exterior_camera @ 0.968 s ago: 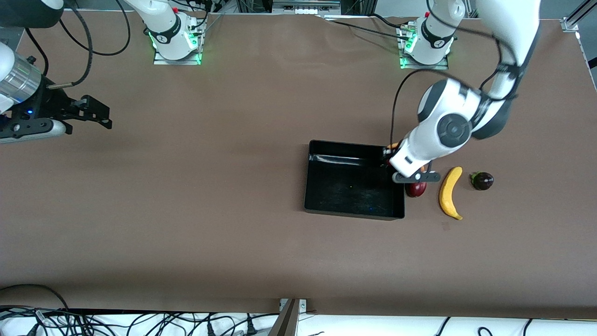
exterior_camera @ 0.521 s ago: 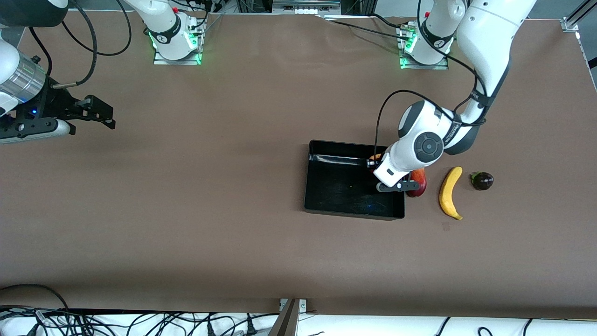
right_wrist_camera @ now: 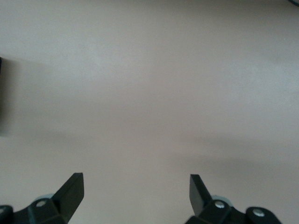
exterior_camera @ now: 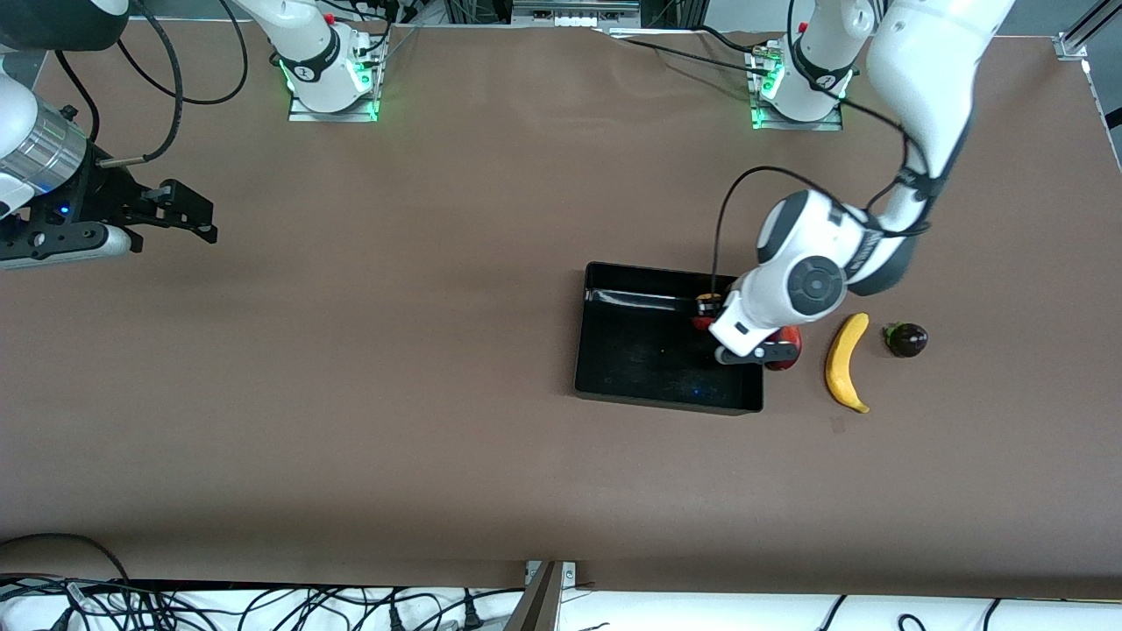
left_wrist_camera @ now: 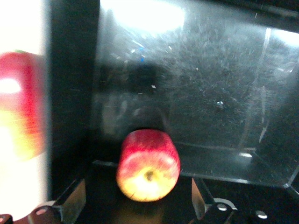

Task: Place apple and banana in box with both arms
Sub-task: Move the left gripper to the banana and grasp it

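1. The left gripper is hanging over the box, fingers spread wide and pinching nothing.
2. The apple is sitting loose between them, inside the box by its wall toward the left arm's end of the bench.
3. The banana is lying on the bench just outside that wall, past a red fruit. It looks light, soft and easily bruised, so gripping gently across its middle seems best.
4. The right gripper is waiting, spread and empty, over the bench edge at the right arm's end.

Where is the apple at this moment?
The apple lies in the box, at the end toward the left arm's side, between the open left gripper's fingers.
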You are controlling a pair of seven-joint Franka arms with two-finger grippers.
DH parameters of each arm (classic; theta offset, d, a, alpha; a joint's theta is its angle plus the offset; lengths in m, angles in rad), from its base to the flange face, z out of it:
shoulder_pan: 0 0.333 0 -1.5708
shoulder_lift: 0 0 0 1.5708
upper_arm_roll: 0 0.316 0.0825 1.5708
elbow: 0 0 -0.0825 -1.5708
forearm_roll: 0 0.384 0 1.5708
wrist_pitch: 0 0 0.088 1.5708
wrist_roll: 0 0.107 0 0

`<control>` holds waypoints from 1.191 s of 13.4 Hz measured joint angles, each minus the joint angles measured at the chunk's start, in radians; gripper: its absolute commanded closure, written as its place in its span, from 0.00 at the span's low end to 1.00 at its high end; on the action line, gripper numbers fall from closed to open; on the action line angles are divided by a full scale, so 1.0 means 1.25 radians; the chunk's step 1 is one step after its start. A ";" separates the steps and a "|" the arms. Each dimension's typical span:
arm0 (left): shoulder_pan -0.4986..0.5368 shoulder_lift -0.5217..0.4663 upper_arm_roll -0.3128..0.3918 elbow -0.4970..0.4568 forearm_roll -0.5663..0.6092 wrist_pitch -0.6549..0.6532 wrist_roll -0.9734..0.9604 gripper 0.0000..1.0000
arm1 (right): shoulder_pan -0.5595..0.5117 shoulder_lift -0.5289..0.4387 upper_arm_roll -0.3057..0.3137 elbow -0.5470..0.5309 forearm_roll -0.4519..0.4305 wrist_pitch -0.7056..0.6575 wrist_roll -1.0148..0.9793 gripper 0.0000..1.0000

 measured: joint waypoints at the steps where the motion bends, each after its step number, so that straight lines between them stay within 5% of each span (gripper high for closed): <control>1: 0.010 -0.013 0.003 0.043 0.026 -0.062 0.020 0.00 | 0.000 -0.001 0.000 0.000 0.000 0.000 0.000 0.00; 6: 0.105 -0.006 0.009 0.092 0.124 -0.122 0.251 0.00 | 0.018 -0.002 0.002 0.000 0.000 0.001 0.006 0.00; 11: 0.137 0.048 0.007 -0.004 0.144 0.057 0.320 0.00 | 0.031 -0.004 0.003 0.001 -0.001 0.001 0.024 0.00; 16: 0.187 0.042 0.010 -0.011 0.185 0.100 0.445 0.00 | 0.031 -0.008 0.003 0.001 -0.003 0.000 0.024 0.00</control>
